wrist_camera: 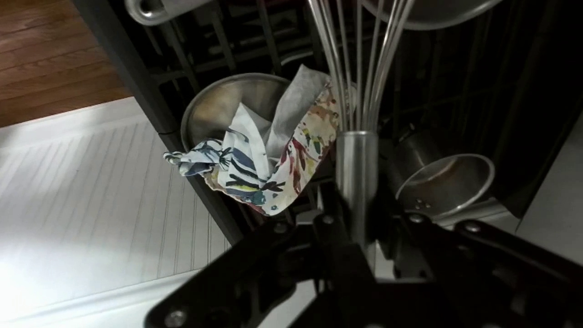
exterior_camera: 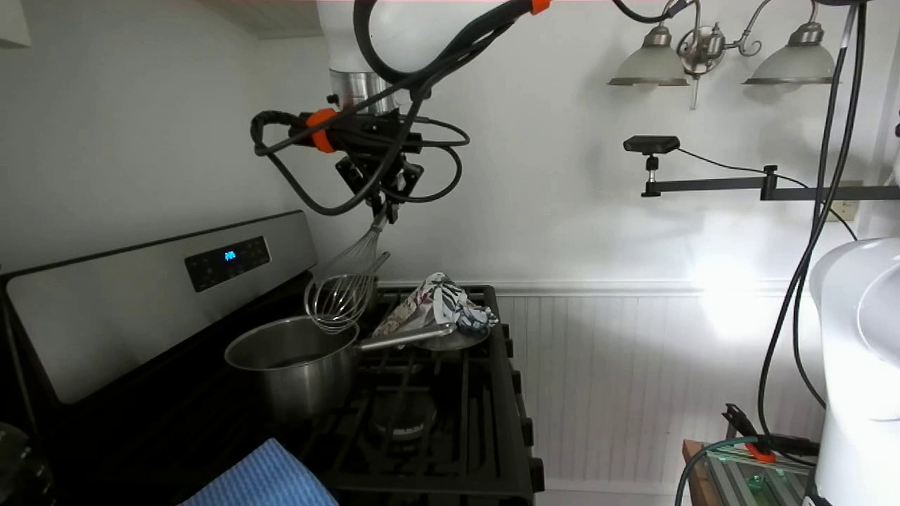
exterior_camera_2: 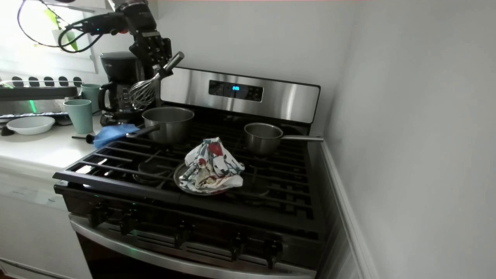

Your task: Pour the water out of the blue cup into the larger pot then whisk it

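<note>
My gripper is shut on the steel handle of the whisk, with its wires hanging down at a slant. In the wrist view the whisk handle stands between my fingers. The larger pot, shiny steel with a long handle, stands on the stove below the whisk; it also shows in the other exterior picture and partly at the top of the wrist view. The wires are above its rim level. Its contents are hidden. Two pale blue-green cups stand on the counter, the nearer cup upright.
The smaller steel pot stands at the stove's back corner. A patterned cloth lies bunched on a shallow steel dish. A blue cloth lies by the larger pot's handle. A coffee maker and a white bowl are on the counter.
</note>
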You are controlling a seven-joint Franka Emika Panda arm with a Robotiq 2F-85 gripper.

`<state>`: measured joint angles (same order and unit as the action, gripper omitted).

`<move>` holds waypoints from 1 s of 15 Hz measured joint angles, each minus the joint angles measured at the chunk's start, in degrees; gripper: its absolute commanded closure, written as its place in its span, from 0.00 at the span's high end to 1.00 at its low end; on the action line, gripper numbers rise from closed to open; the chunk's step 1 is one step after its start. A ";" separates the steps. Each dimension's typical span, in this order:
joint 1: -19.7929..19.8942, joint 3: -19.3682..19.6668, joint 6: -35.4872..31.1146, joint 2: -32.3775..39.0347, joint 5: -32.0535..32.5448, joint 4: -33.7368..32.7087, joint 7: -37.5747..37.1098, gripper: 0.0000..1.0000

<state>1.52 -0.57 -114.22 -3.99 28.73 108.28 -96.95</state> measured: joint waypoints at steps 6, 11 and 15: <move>-0.03 0.23 -5.68 6.89 6.71 -2.83 -12.33 0.06; -0.53 0.80 -7.62 12.20 9.70 -4.56 -17.80 0.06; -1.48 1.23 -7.66 15.12 10.54 -6.10 -18.14 0.06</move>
<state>0.05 0.66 -121.89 11.13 39.28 102.18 -115.09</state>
